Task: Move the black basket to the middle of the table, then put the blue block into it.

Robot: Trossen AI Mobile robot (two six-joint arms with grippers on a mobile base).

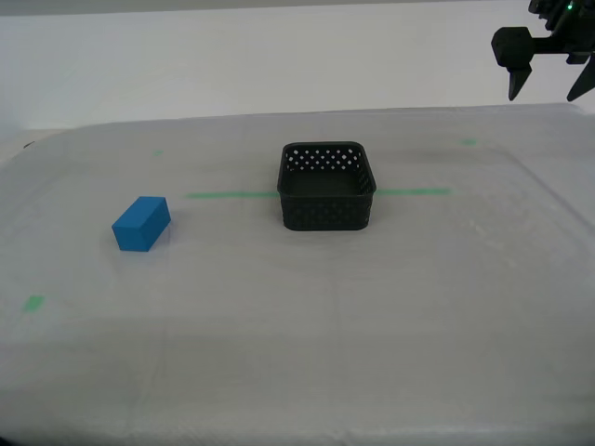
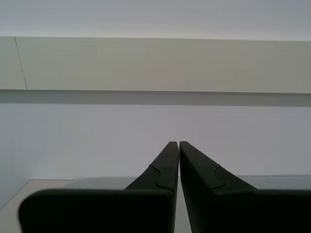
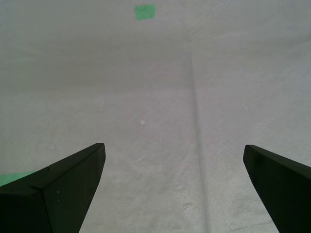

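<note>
My first claw (image 3: pixel 174 187) hangs above the tabletop (image 1: pixel 372 307) with its two black fingers spread wide and nothing between them; its wrist view looks down on bare pale cloth with a small green tape square (image 3: pixel 145 11) beyond the fingertips. In the exterior view a claw with fingers apart sits high at the exterior view's upper right corner, raised well clear of the cloth, with a green light on the body above it; the spread fingers fit my first claw. My second claw (image 2: pixel 175 145) has its fingers pressed together, tips touching, gripping nothing, and points at a plain pale wall.

The black basket (image 1: pixel 327 186) stands upright near the middle of the tabletop, on a thin green tape line (image 1: pixel 232 194). It is roughly square with rounded corners, its walls pierced by rows of small round holes, and nothing lies inside it.

The blue block (image 1: pixel 141 224), a smooth solid rectangular piece, lies on the cloth well apart from the basket, toward the exterior view's left
</note>
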